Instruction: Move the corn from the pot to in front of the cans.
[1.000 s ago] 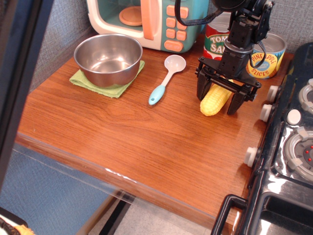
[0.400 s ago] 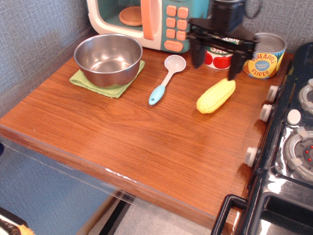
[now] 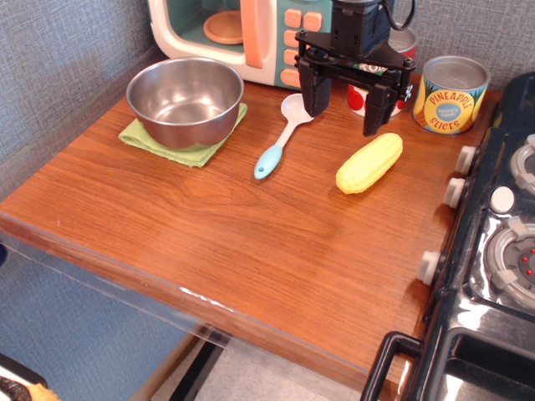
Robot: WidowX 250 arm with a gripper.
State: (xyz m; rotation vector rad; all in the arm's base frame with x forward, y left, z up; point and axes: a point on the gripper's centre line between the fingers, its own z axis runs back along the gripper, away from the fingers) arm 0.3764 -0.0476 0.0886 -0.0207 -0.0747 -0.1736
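The wooden counter [image 3: 209,225] carries the teal toy microwave [image 3: 251,38] at the back, the empty pot [image 3: 185,100] on a green cloth [image 3: 146,140] at the left, and the cans, pineapple [image 3: 451,93] in full view and tomato sauce [image 3: 361,96] largely hidden behind the arm. The gripper [image 3: 346,102] is seen spread wide and holding nothing, raised above the counter beside the white and blue spoon [image 3: 284,135], while the corn [image 3: 369,163] lies free on the wood just in front of the cans. The placement appears done, so the retreat is best made straight up and away, with the fingers kept clear of the corn, which could be rolled by a slight knock, and of the tomato can close behind.
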